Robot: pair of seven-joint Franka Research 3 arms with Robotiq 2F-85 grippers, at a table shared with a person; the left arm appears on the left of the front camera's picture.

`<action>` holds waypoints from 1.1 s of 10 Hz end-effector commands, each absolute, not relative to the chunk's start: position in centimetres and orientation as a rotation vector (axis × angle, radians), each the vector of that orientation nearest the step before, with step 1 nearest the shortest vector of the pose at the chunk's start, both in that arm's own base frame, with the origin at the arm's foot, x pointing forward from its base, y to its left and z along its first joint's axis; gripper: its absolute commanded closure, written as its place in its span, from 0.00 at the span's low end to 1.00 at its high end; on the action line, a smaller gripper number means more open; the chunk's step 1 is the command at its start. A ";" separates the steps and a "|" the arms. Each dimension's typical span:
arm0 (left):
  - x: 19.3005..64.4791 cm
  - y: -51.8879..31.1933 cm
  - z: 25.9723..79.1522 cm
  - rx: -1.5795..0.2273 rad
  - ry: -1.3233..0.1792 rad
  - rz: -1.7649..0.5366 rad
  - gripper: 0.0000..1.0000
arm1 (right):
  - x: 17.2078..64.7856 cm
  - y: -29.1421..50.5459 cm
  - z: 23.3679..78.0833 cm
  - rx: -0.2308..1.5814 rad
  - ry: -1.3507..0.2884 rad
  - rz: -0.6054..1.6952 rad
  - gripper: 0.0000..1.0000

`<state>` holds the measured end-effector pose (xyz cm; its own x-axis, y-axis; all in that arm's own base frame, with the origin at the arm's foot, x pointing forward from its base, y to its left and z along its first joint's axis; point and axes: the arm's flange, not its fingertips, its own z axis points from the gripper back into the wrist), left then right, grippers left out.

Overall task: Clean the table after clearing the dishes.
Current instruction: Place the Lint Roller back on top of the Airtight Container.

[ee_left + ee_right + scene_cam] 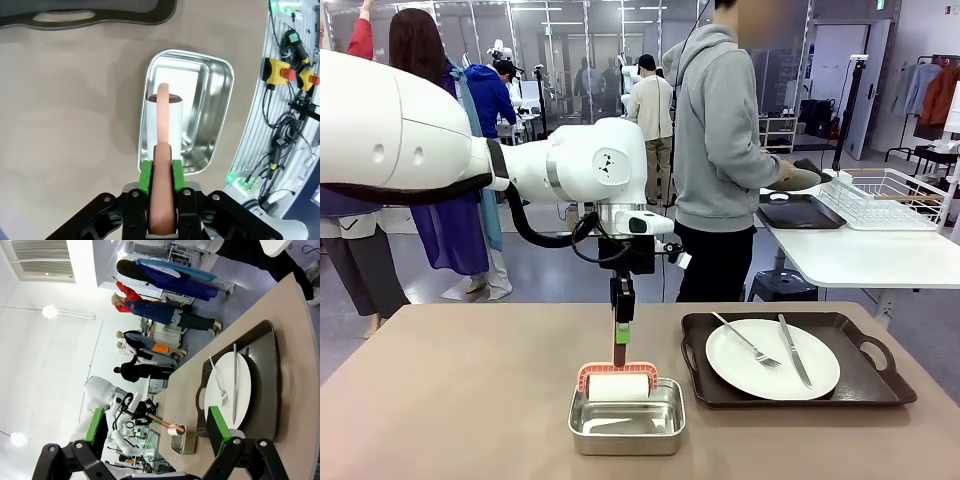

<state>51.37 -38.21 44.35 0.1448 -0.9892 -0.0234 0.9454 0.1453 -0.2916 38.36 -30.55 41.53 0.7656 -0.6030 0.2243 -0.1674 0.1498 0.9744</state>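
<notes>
My left gripper (621, 335) hangs over the brown table (450, 400), shut on the salmon-pink handle of a roller (619, 385). The roller's white roll (162, 122) is held just above a small steel pan (627, 420). In the left wrist view the green pads (145, 175) clamp the handle (162, 150) from both sides. To the right, a dark handled tray (865, 385) carries a white plate (760, 375) with a fork (745, 340) and a knife (794, 350). My right gripper (157, 427) is open, off the table's edge, looking across at that plate (245, 385).
A person in a grey hoodie (720, 150) stands at the far side, turned toward a white table (860, 255). That table holds a second dark tray (800, 212) and a wire rack (885, 195). Other people stand farther back.
</notes>
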 end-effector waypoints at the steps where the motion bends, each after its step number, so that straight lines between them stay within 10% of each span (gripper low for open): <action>1: 52.3 -39.2 44.1 -0.273 0.187 -1.389 0.80 | 37.9 -30.2 41.8 1.411 -0.675 -0.344 0.00; 6: 54.2 -38.8 41.5 -0.253 0.108 -1.421 0.80 | 37.9 -30.2 41.8 1.411 -0.675 -0.344 0.00; 7: 54.3 -38.7 41.6 -0.255 0.117 -1.431 0.54 | 37.9 -30.2 41.8 1.411 -0.675 -0.344 0.00; 11: 54.4 -38.3 42.9 -0.237 0.096 -1.465 0.00 | 37.9 -30.2 41.8 1.411 -0.675 -0.344 0.00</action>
